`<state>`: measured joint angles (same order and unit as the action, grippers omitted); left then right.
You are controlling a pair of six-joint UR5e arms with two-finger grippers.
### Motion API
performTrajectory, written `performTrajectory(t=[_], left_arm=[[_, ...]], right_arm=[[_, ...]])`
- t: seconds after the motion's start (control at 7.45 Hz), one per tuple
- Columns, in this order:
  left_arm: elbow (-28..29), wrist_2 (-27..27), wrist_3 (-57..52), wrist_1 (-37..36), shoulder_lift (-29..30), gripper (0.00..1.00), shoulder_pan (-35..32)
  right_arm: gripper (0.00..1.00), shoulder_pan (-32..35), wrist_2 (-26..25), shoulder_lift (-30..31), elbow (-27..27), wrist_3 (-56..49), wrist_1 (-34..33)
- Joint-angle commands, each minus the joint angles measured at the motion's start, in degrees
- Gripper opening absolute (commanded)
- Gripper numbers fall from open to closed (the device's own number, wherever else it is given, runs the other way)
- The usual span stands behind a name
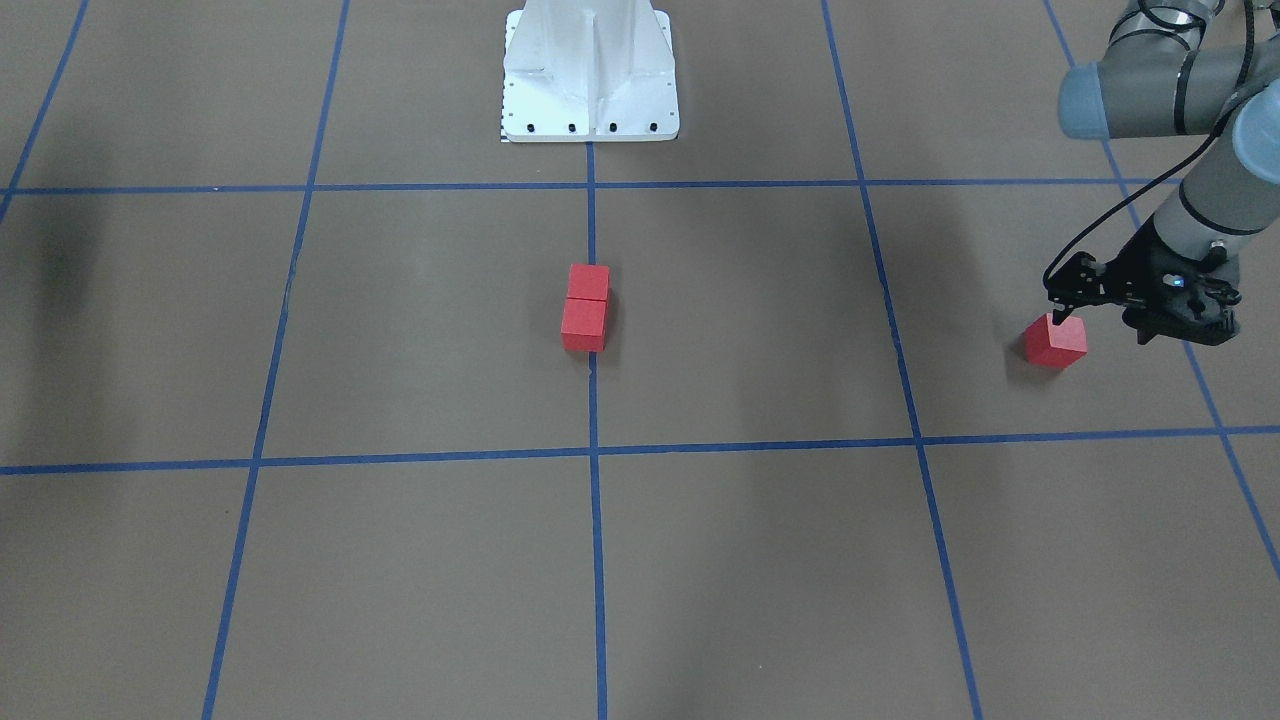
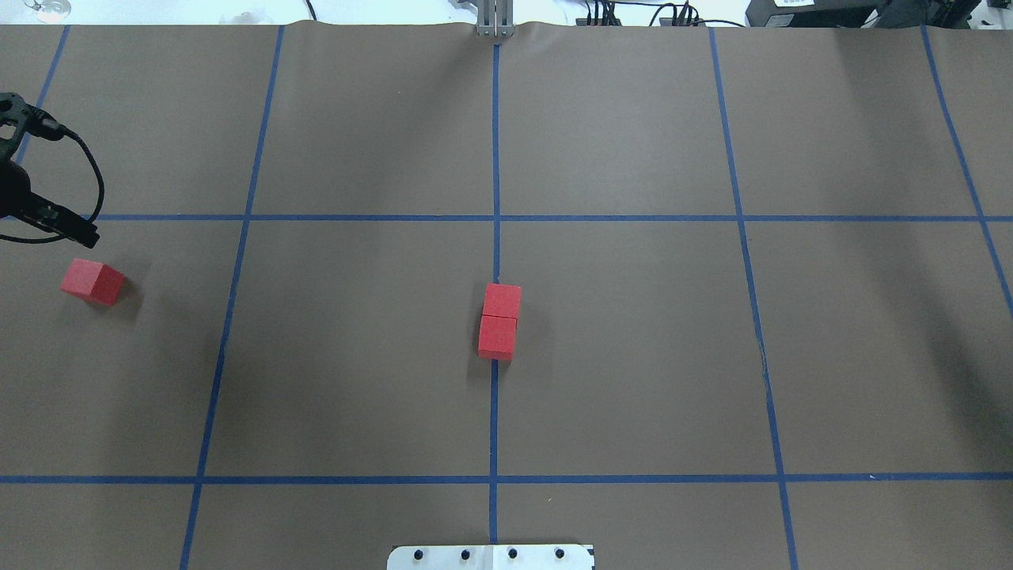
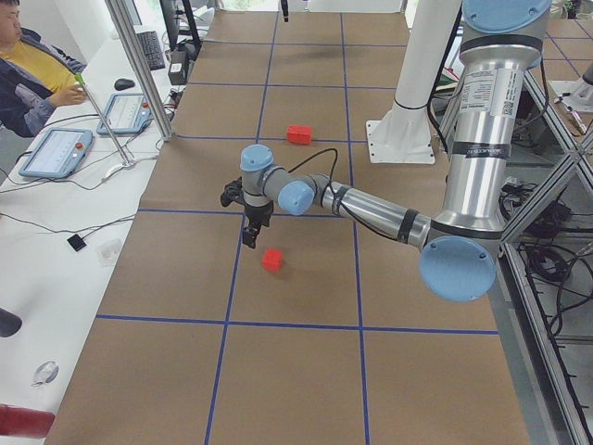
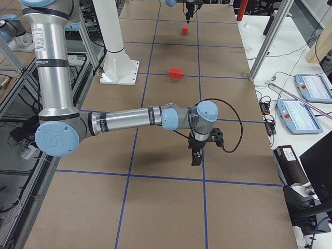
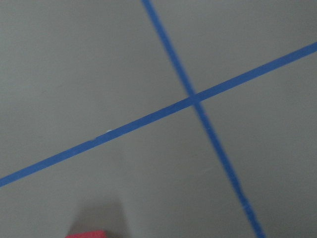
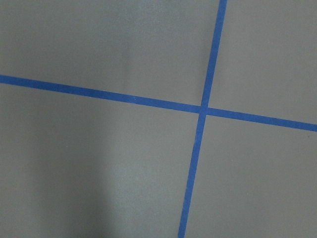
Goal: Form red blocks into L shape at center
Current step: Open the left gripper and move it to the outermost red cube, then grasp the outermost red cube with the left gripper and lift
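Two blocks (image 2: 499, 321) are sitting joined at center (image 2: 495, 261); I'm hovering my left pincer (image 1: 1063, 312), spread wide, by the third (image 1: 1056, 342).

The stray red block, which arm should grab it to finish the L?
Left. The left gripper hangs right by the stray red block; the right gripper is far off, beyond the two joined blocks.

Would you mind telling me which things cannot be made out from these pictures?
Left gripper: fingertips too small and dark in the front-facing view, cut off by the left edge in the overhead view; still, it is open.
Right gripper: shows clearly only in the exterior right view; it is open.
Lone red block: in the left wrist view, only a blurred sliver at the bottom edge.
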<state>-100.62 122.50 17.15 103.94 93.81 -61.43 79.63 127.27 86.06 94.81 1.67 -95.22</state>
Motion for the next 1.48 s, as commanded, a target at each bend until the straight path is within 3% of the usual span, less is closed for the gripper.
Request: performTrajectory(t=[0.0, 0.13, 0.54, 0.94, 1.07, 1.34], left_arm=[[1.91, 2.39, 7.99, 6.01, -2.75, 1.00, 0.08], [3.57, 2.40, 11.73, 8.10, -2.67, 0.99, 0.17], [10.78, 2.31, 19.65, 19.96, -2.32, 0.99, 2.43], [11.06, 2.31, 19.15, 20.34, -2.14, 0.99, 3.86], [10.97, 2.13, 18.89, 20.25, -2.49, 0.93, 3.86], [11.15, 1.78, 18.62, 20.52, -2.75, 0.61, 4.12]], right_arm=[[1.00, 0.00, 0.00, 0.51, -1.45, 0.00, 4.39], [1.00, 0.00, 0.00, 0.51, -3.29, 0.00, 7.47], [1.00, 0.09, 0.17, 0.51, -4.02, -0.09, 8.47], [1.00, 0.09, 0.18, 0.51, -3.93, -0.09, 8.47], [1.00, 0.00, 0.18, 0.51, -3.93, -0.09, 8.47], [1.00, 0.09, 0.18, 0.51, -3.84, -0.09, 8.56]])
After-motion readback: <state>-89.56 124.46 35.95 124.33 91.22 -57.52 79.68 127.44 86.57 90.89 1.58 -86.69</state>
